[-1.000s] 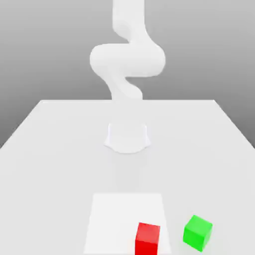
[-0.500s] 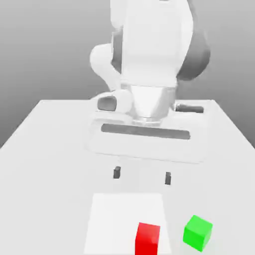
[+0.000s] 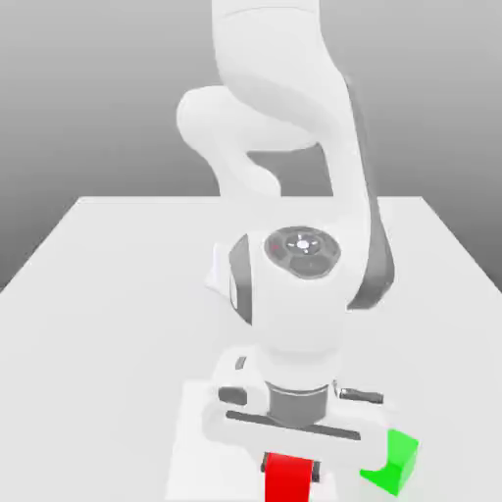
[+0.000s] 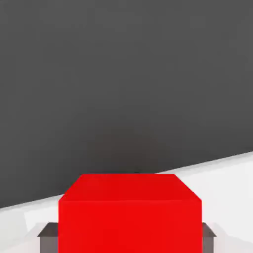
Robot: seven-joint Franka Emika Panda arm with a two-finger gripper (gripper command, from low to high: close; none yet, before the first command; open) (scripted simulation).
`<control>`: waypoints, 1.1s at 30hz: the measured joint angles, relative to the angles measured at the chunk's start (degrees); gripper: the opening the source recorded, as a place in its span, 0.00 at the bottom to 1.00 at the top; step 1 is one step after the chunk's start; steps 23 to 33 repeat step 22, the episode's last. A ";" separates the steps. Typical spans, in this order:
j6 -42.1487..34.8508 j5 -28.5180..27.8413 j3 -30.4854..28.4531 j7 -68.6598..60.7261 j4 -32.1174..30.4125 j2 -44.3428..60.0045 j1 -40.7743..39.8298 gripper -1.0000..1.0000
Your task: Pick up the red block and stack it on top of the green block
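The red block [image 3: 288, 478] sits near the front edge of the table, on a lighter white square patch [image 3: 191, 441]. My gripper [image 3: 290, 469] has come down over it, with one dark finger pressed against each of its side faces. In the hand view the red block [image 4: 130, 217] sits between the two grey fingertips [image 4: 48, 238], with no gap on either side. The green block [image 3: 397, 468] stands on the table toward the exterior view's right of the red one, a short gap apart. The hand's body hides part of it.
The white arm [image 3: 294, 284] rises over the middle of the white table [image 3: 88, 294] from its base at the back. The table's front edge lies just beyond the blocks.
The hand has dropped from above the table down onto the red block. Its fingers, wide apart half a second ago, now sit against the block's sides. Neither block has moved.
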 joint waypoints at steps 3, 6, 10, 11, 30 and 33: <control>-1.33 0.56 0.37 -0.40 -0.26 -1.57 -0.28 0.00; -6.06 2.32 1.50 -1.71 -1.18 -7.23 -1.05 0.00; -10.08 3.60 4.39 4.30 -1.90 -11.98 2.26 0.00; -10.83 3.69 5.25 6.66 -2.02 -12.84 3.48 0.00; -5.17 -1.02 5.57 18.40 -1.89 -6.76 9.53 1.00; -5.17 -1.02 5.57 18.40 -1.89 -6.76 9.53 1.00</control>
